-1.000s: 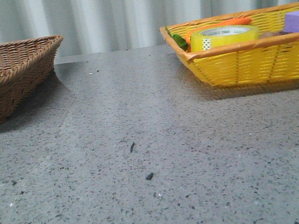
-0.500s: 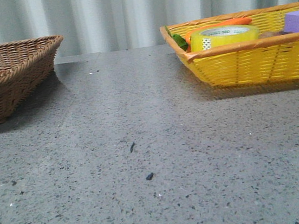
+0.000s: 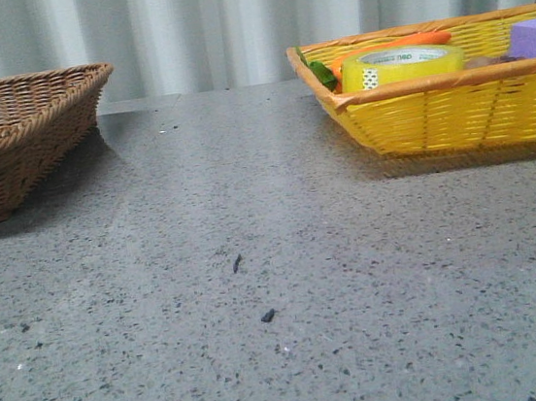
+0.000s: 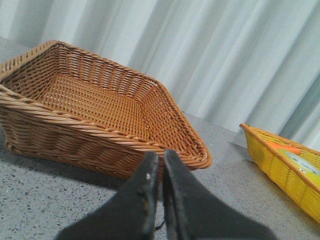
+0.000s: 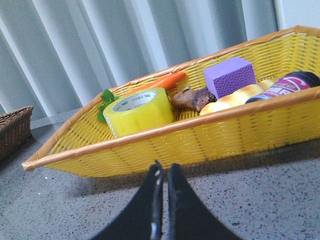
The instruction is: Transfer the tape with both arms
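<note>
Your left gripper (image 4: pixel 160 165) has its black fingers pressed nearly together, only a thin slit between them, nothing held; it hangs in front of the brown wicker basket (image 4: pixel 100 145). Your right gripper (image 5: pixel 162 175) is the same: fingers almost touching, empty, over the grey speckled table (image 3: pixel 279 287) in front of the yellow woven basket (image 5: pixel 210 135). The translucent yellow packing tape roll (image 5: pixel 138 112) lies inside that basket, beside the orange carrot (image 5: pixel 162 81) and near the purple block (image 5: pixel 229 76).
</note>
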{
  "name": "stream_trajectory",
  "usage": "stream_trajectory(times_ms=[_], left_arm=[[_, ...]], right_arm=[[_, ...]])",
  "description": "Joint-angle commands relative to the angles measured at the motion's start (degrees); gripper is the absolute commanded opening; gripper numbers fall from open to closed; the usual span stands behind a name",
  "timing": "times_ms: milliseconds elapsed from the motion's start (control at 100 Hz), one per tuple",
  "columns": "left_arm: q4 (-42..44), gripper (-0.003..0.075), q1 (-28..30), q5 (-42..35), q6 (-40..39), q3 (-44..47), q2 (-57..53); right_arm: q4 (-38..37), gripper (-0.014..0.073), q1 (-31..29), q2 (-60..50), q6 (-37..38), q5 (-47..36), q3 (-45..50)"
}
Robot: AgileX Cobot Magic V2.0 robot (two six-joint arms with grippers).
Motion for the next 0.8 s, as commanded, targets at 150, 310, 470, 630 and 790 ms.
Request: stream_trajectory(times_ms=[150, 310, 470, 630, 790], left_arm=[[-0.41, -0.002, 0.02, -3.01, -0.43, 0.49, -1.58], [-0.41, -0.002, 0.02, -3.3, -0.43, 0.49, -1.58], [-0.41, -0.002, 0.02, -4.49, -0.43, 0.26, -1.58], [0.53, -0.002, 0.02, -3.59, -0.43, -2.94, 1.45], [4.2, 0.0004, 0.02, 2.05, -0.43, -11.18, 10.03]], right_arm=[[0.26, -0.0064, -0.32, -1.07, -0.46, -4.3, 1.27], [0.26, -0.0064, -0.32, -1.07, -0.46, -4.84, 1.27], [8.75, -0.0064, -0.32, -1.07, 0.46, -7.08, 1.14], [9.9, -0.0027, -0.32, -0.18, -0.51, -6.2, -2.58], [3.36, 0.0041, -0.32, 7.86, -2.61, 1.24, -12.37]])
